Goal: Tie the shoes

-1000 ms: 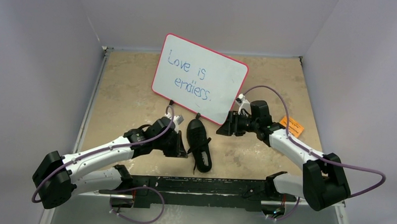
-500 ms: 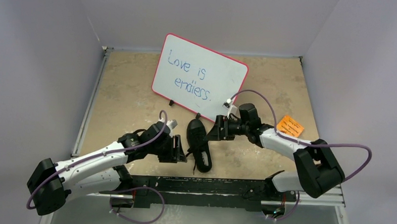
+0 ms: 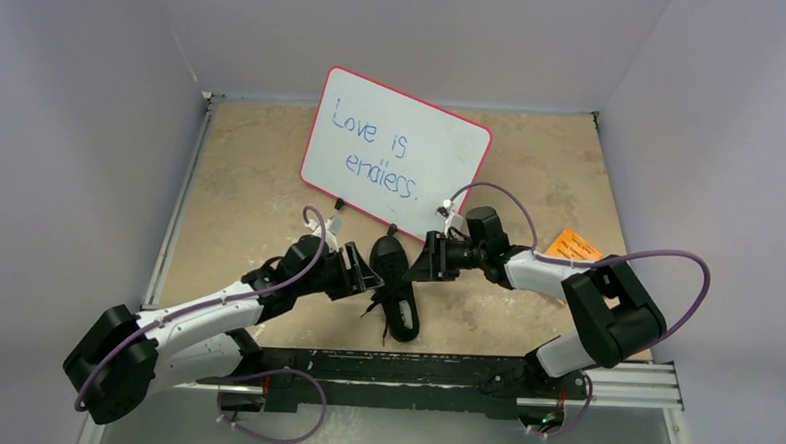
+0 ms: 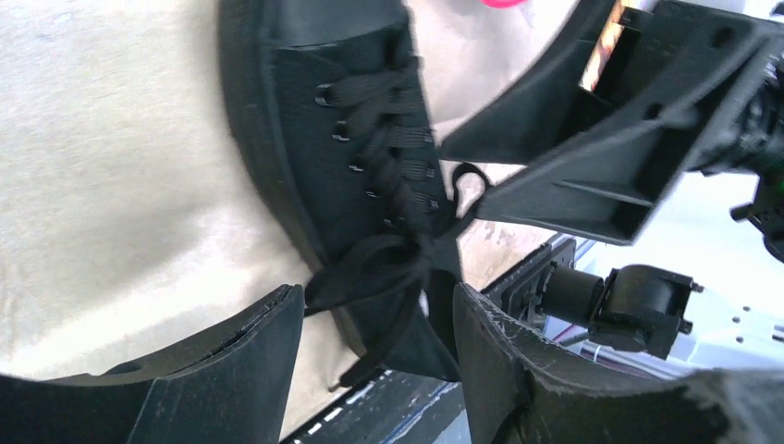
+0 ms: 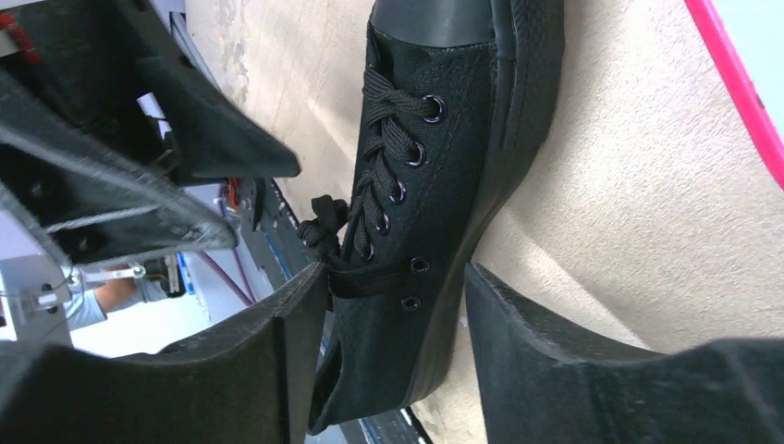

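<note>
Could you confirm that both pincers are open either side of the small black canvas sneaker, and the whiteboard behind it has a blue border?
Not quite: the top external view shows the rectangular whiteboard has a pink border, not blue. The left pincer and right pincer are indeed open either side of the small black canvas sneaker.

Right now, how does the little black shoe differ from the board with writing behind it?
The shoe is all black; the whiteboard is white with a pink rim and blue handwriting. The shoe is far smaller than the whiteboard. The shoe lies flat on its sole; the whiteboard stands tilted on its edge. Both rest on the same tan table.
</note>
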